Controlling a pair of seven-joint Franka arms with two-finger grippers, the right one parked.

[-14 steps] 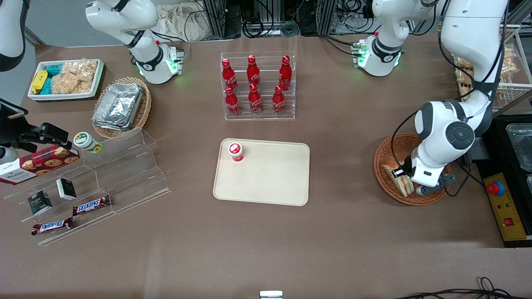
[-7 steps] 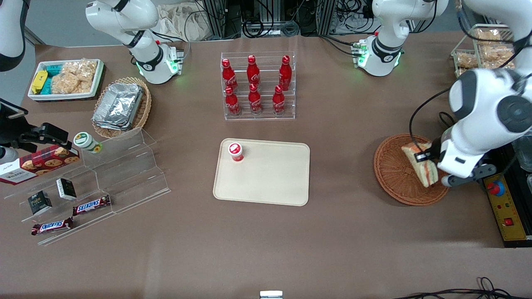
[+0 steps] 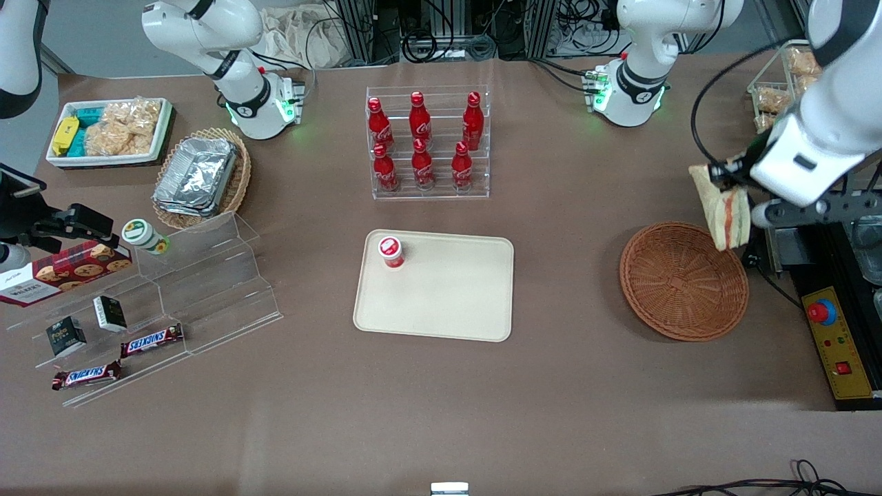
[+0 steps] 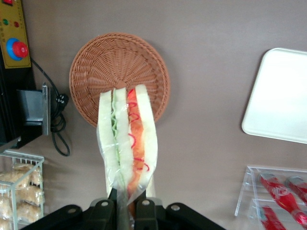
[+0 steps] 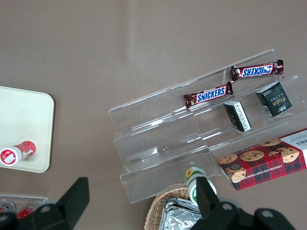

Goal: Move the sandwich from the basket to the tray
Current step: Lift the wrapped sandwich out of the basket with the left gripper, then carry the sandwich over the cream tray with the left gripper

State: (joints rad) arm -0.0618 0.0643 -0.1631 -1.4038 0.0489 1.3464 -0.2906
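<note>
My left gripper (image 3: 732,180) hangs high above the table, shut on the sandwich (image 3: 723,210), a plastic-wrapped white wedge with orange and green layers. The wedge dangles over the basket's rim farther from the front camera. In the left wrist view the sandwich (image 4: 127,141) hangs from the gripper (image 4: 125,207), with the round orange-brown wicker basket (image 4: 91,76) far below it. The basket (image 3: 682,279) holds nothing I can see. The cream tray (image 3: 448,296) lies mid-table, toward the parked arm's end from the basket, and shows as a corner of the tray (image 4: 283,96) in the left wrist view.
A small red-capped cup (image 3: 391,251) stands on the tray's corner. A clear rack of red bottles (image 3: 427,145) stands farther from the front camera than the tray. A control box with a red button (image 3: 834,337) sits beside the basket. An acrylic step shelf with snacks (image 3: 158,303) lies toward the parked arm's end.
The gripper has risen out of the basket with the sandwich, lifting it up and away from the front camera. The basket now lies uncovered.
</note>
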